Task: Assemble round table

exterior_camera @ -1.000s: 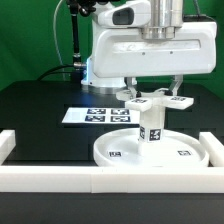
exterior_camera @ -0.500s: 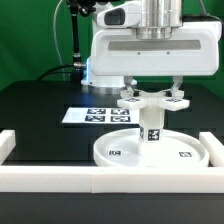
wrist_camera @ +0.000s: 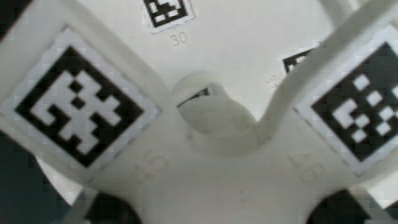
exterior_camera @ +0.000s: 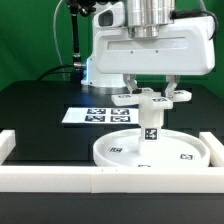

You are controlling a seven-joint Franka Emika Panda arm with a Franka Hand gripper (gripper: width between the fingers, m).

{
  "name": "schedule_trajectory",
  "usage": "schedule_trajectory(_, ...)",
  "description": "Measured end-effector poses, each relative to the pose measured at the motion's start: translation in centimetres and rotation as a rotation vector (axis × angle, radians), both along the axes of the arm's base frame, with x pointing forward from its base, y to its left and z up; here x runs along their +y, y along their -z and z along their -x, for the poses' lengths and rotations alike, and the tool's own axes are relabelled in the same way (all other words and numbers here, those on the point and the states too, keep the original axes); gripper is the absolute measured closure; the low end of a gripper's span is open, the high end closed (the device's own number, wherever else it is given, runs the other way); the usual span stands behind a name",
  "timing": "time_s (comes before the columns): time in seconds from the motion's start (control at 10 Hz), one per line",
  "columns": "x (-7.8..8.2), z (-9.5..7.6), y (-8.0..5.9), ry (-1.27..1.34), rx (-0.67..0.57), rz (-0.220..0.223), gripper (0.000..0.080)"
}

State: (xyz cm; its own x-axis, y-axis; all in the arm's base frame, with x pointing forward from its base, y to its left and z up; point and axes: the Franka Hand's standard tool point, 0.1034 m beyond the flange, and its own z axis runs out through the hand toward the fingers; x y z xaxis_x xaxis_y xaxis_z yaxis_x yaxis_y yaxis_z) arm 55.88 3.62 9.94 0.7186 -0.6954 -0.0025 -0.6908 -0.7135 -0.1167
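Note:
The large round disc (exterior_camera: pixel 112 152) lies flat on the black table behind the front rail. The short cylindrical leg (exterior_camera: pixel 150 126) stands upright on its middle. The flat cross-shaped base (exterior_camera: pixel 150 98) sits on top of the leg. My gripper (exterior_camera: pixel 152 90) hangs straight above, its two fingers down on either side of the base and shut on it. In the wrist view the base (wrist_camera: pixel 214 150) fills the picture, with a tagged arm (wrist_camera: pixel 80 92) on each side. The disc (wrist_camera: pixel 222 35) shows beyond it. My fingertips are not clear there.
The marker board (exterior_camera: pixel 92 115) lies on the table behind the disc. Long white border rails run along the front (exterior_camera: pixel 110 182), the exterior view's left (exterior_camera: pixel 8 146) and its right (exterior_camera: pixel 214 146). The arm's white body fills the space above the disc.
The cross-shaped base has turned on top of the leg with my gripper. Its tagged arms now point differently. The disc and leg have also turned in place.

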Motion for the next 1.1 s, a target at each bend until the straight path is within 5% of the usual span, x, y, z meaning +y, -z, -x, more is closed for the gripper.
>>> schedule_trajectory(0.6, 0.4, 0.1, 0.2, 0.595, 0.053, -0.062, 0.0357)
schedule_trajectory(0.9, 0.4, 0.1, 0.1, 0.614, 0.057, -0.068, 0.035)
schedule_trajectory(1.0, 0.2, 0.0, -0.7, 0.582, 0.052, -0.071, 0.0203)
schedule_trajectory(1.1, 0.1, -0.2, -1.8, 0.564, 0.043, -0.079, 0.0159)
